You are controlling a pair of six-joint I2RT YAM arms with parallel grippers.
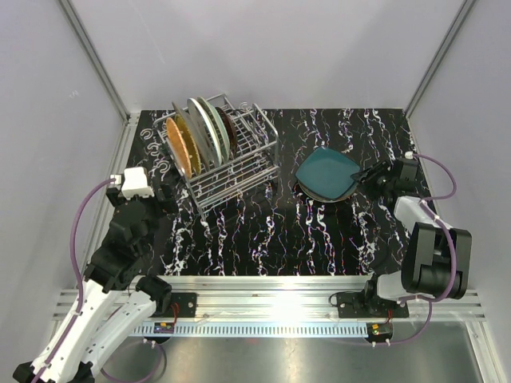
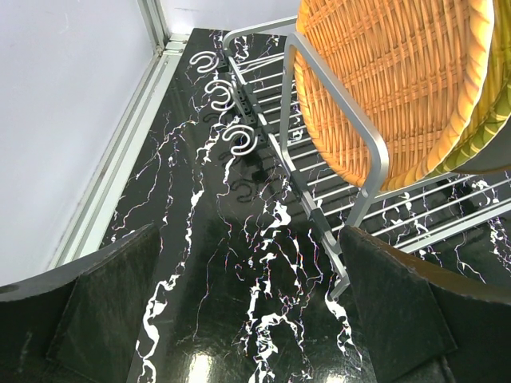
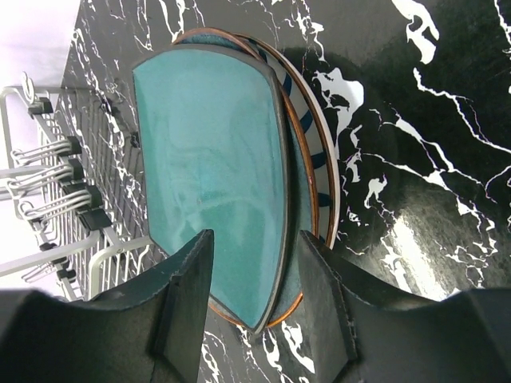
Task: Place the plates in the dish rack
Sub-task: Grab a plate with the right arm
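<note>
Left fingers (image 1: 166, 196) in the top view were spread wide, just beside the dish rack (image 1: 239, 163); several plates (image 1: 200, 132) stood upright in it. Left wrist: orange plate (image 2: 383, 80) in the end slot. Right wrist: my right fingers (image 3: 188, 303) were part open around the dark teal plate (image 3: 207, 152), tilted over a striped plate (image 3: 318, 159) on the worktop (image 3: 431, 120).

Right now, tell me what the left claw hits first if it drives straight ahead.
Probably the back wall behind the dish rack; the open left claw points nearly level towards it. One finger might clip the rack's corner rail first; depth is unclear.
</note>
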